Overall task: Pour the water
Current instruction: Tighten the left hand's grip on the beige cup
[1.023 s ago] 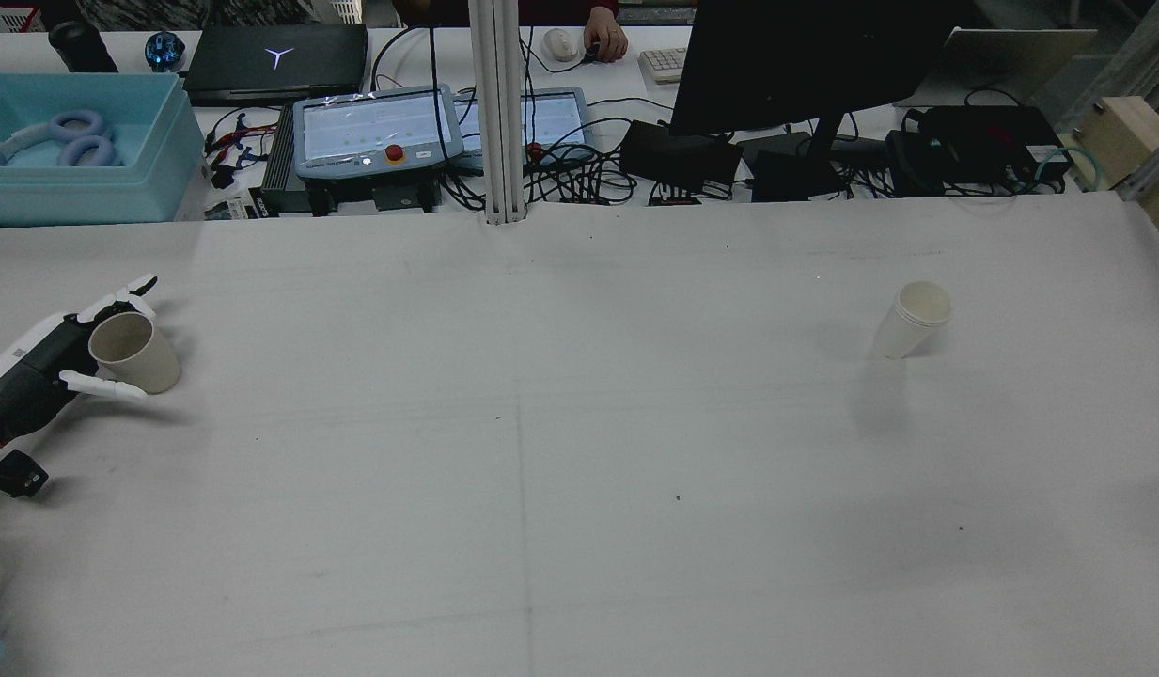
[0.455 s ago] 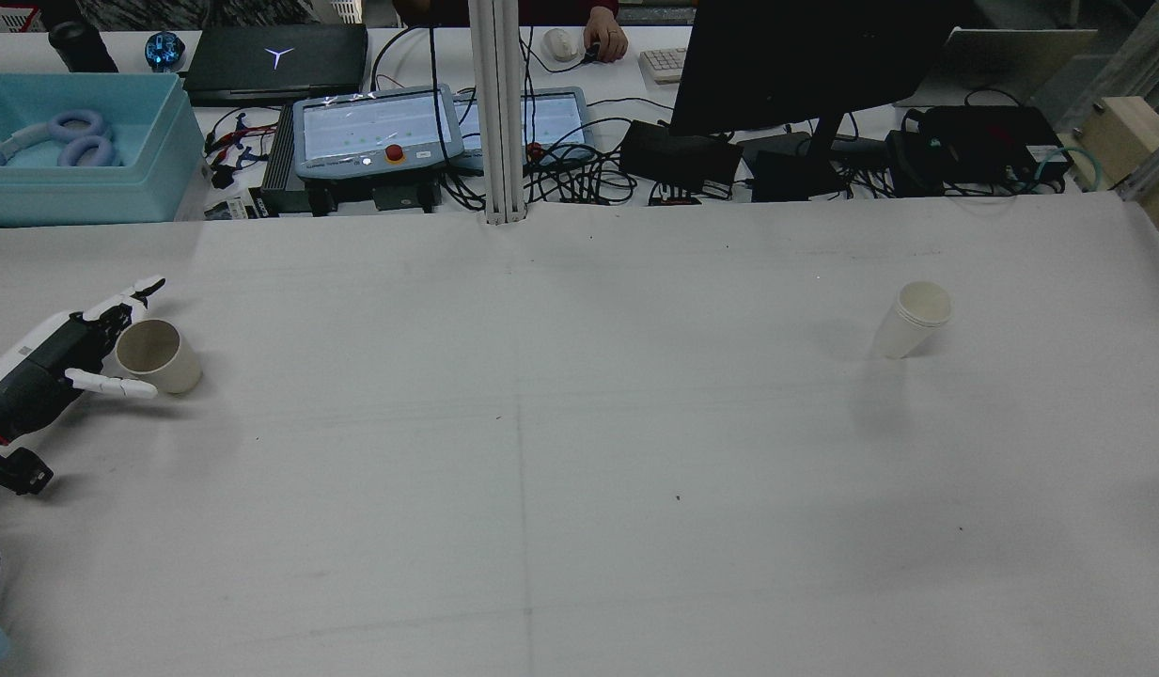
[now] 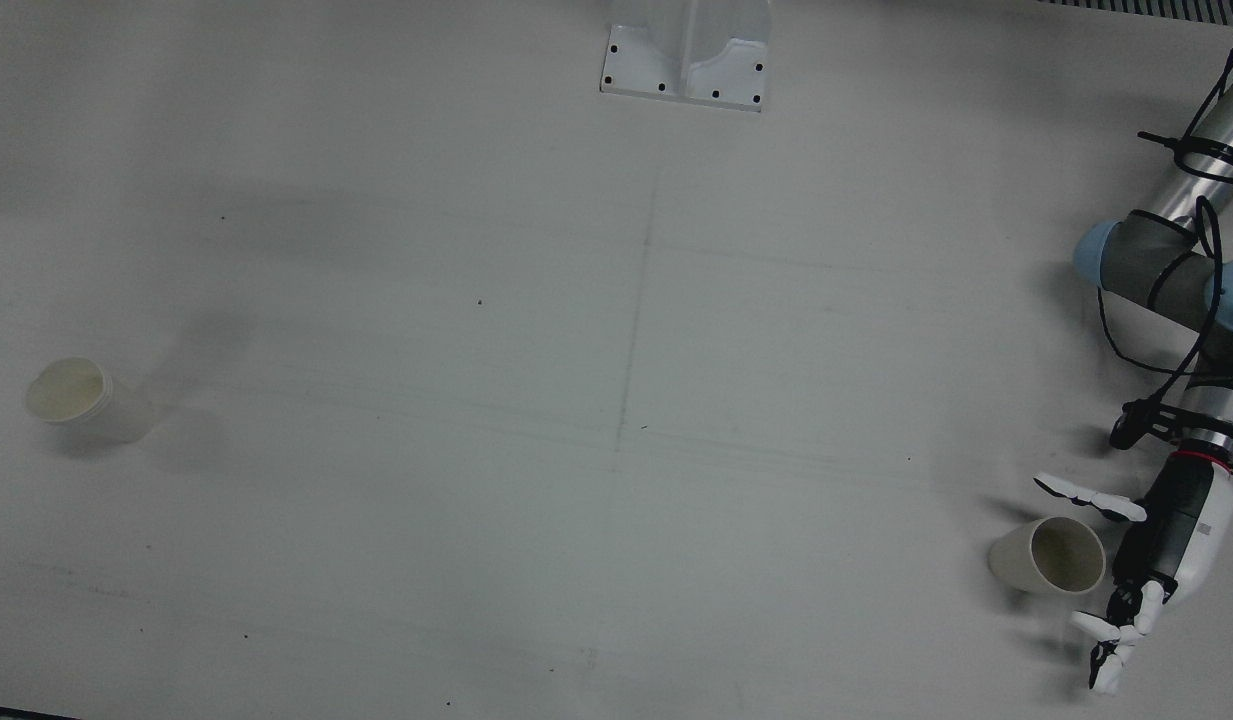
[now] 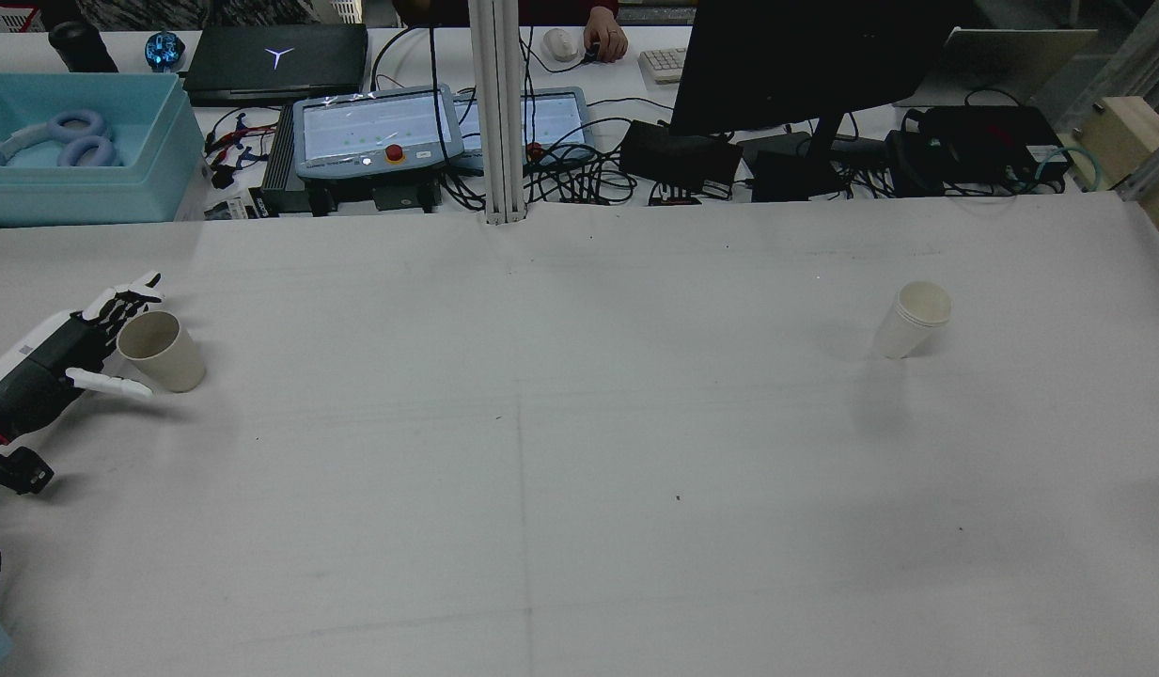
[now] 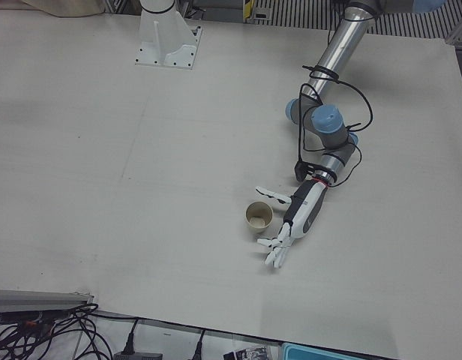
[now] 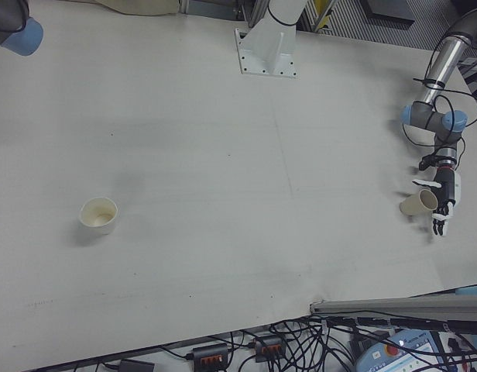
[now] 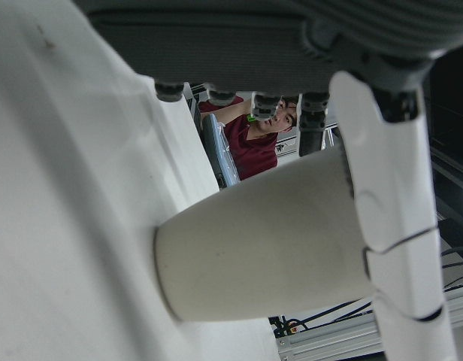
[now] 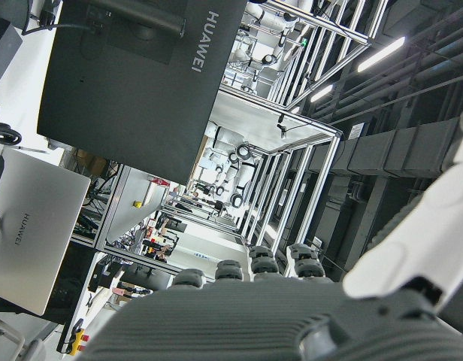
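A beige paper cup (image 4: 163,351) stands on the white table at the far left of the rear view. My left hand (image 4: 53,362) is beside it with fingers spread on both sides of it, open. It looks slightly apart from the cup's wall in the front view (image 3: 1166,530). The cup also shows in the front view (image 3: 1048,555), the left-front view (image 5: 259,217) and the left hand view (image 7: 269,248). A white paper cup (image 4: 913,320) stands alone at the right. My right hand (image 8: 292,316) shows only in its own view, raised, holding nothing.
The operators' desk behind the table holds a teach pendant (image 4: 377,127), a monitor (image 4: 805,56), a light blue box (image 4: 81,160) and cables. A white post (image 4: 499,113) stands at the table's back edge. A pedestal base (image 3: 686,60) sits at the near-robot edge.
The beige cup has moved a little right with the left hand and still stands on the table. The white cup has not moved.
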### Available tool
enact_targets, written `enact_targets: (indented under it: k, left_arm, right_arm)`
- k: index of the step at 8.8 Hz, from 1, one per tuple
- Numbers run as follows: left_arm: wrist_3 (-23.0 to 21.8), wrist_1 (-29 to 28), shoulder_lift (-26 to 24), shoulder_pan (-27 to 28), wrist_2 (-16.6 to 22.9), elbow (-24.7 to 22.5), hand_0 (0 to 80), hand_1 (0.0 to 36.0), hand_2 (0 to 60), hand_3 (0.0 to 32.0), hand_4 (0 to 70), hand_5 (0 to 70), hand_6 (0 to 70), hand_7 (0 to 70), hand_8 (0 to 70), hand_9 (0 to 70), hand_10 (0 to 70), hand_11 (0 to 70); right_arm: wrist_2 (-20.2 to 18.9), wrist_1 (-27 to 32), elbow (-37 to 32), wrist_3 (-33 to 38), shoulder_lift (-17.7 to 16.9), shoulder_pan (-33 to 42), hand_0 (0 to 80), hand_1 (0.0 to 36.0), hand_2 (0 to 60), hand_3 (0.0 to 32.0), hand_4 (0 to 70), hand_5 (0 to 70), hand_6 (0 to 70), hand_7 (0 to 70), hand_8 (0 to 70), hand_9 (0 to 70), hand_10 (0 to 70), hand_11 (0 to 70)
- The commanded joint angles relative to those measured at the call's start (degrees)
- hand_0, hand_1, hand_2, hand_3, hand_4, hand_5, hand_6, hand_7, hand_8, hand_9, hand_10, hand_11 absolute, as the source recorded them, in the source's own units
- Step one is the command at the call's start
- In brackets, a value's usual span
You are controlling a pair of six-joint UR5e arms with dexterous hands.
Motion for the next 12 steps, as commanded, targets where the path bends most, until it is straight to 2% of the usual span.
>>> enact_targets:
  k: [1,2,3,6,8,10,11,12]
  left_arm:
    - [-0.7,1.6,-1.9,0.1,1.6,0.5,52.8,18.8,1.8,0.0,4.8,36.1,0.1,12.4,0.0,1.0,0.3,2.6]
    - [-0.7,2.0,-2.7,0.1,1.7,0.5,52.8,18.7,1.8,0.0,5.0,36.9,0.4,12.9,0.0,1.1,0.5,2.7]
    - [-0.7,2.0,-3.3,0.1,1.8,0.5,52.9,18.9,1.6,0.0,5.1,31.4,0.0,10.8,0.0,0.7,0.5,2.8]
    - [-2.1,3.2,-3.2,0.1,1.8,0.6,52.6,18.6,1.9,0.0,5.6,28.0,0.0,10.5,0.0,0.7,0.4,2.7]
    - [-2.1,3.2,-3.1,0.1,1.8,0.5,52.3,18.2,2.4,0.0,7.0,34.6,0.8,12.8,0.0,1.1,0.8,3.2]
    - [-3.5,3.8,-2.9,0.1,1.8,0.6,53.4,19.1,4.2,0.0,9.6,45.6,4.8,17.4,0.0,2.0,3.2,6.7]
    - [-3.9,3.9,-2.9,0.1,1.9,0.6,53.8,19.1,4.1,0.0,11.3,45.5,5.7,18.2,0.1,2.2,3.8,7.6]
    - [-4.0,3.9,-2.9,0.2,1.9,0.4,56.1,20.9,2.9,0.0,11.7,44.0,5.7,18.3,0.1,2.2,3.8,7.8]
  right_arm:
    - [0.0,0.0,0.1,0.0,0.0,0.0,33.7,7.2,16.2,0.2,5.8,9.4,4.8,7.0,2.0,2.3,0.0,0.0]
    - [-0.1,0.0,0.0,0.0,0.0,0.0,33.7,7.2,16.2,0.4,5.7,9.5,4.8,7.0,2.0,2.3,0.0,0.0]
    - [-0.1,0.0,0.1,0.0,0.0,0.0,33.7,7.2,16.3,0.4,5.7,9.4,4.8,6.9,1.9,2.2,0.0,0.0]
    - [-0.1,0.1,-0.1,0.0,0.0,-0.1,33.4,7.2,16.3,0.2,5.6,9.4,4.8,6.8,1.9,2.3,0.0,0.0]
    - [-0.1,0.1,-0.2,0.0,0.0,-0.1,33.4,7.2,16.2,0.2,5.6,9.5,4.9,7.0,1.9,2.3,0.0,0.0]
    - [-0.1,0.1,-0.2,0.0,0.0,-0.2,32.9,7.0,16.0,0.4,5.5,9.4,4.8,7.0,2.0,2.3,0.0,0.0]
    - [-0.1,0.1,-0.2,0.0,0.0,-0.2,32.2,6.8,15.8,0.4,5.5,9.4,4.8,6.9,2.0,2.3,0.0,0.0]
    - [-0.1,0.1,-0.2,0.0,0.1,-0.2,32.4,6.8,15.7,0.4,5.5,9.4,4.8,6.9,2.0,2.2,0.0,0.0]
